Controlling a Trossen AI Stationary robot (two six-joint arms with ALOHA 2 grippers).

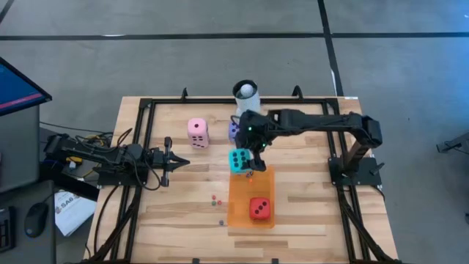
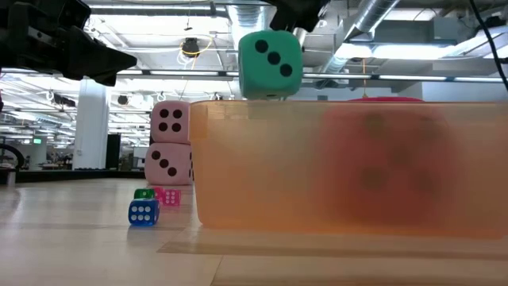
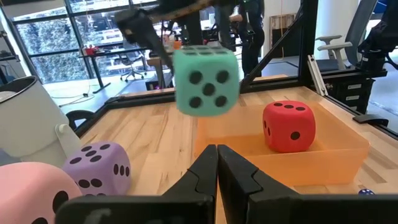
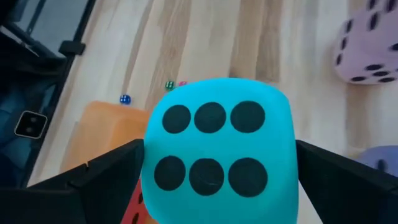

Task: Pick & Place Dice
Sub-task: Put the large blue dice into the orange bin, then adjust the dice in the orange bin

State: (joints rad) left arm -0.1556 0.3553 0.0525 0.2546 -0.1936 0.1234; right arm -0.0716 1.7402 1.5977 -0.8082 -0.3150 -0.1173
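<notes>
My right gripper (image 1: pixel 245 156) is shut on the teal die (image 1: pixel 239 160), which hangs in the air over the far left corner of the orange tray (image 1: pixel 242 216); the low view shows the teal die (image 2: pixel 270 63) above the tray wall (image 2: pixel 349 171). A red die (image 1: pixel 259 209) sits inside the tray. Two pink dice stand on the table; in the low view they show as two pink cubes (image 2: pixel 169 143), one on the other. The purple die (image 1: pixel 234 130) is partly hidden by the right arm. My left gripper (image 1: pixel 176 163) waits shut at the table's left. My right gripper pinches the teal die between its two fingers (image 4: pixel 112 171), one on each of two opposite side faces (image 4: pixel 152 171). It comes from above, pointing down. The six-pip face (image 4: pixel 211 146) looks up at the wrist. The die is lifted clear, level, above the tray's edge.
A white mug with a ball (image 1: pixel 247 92) stands at the far edge. Tiny coloured dice (image 1: pixel 215 199) lie on the wood left of the tray, seen low as blue (image 2: pixel 144 212), green and pink (image 2: pixel 169 196). A black frame (image 1: pixel 146 139) borders the table.
</notes>
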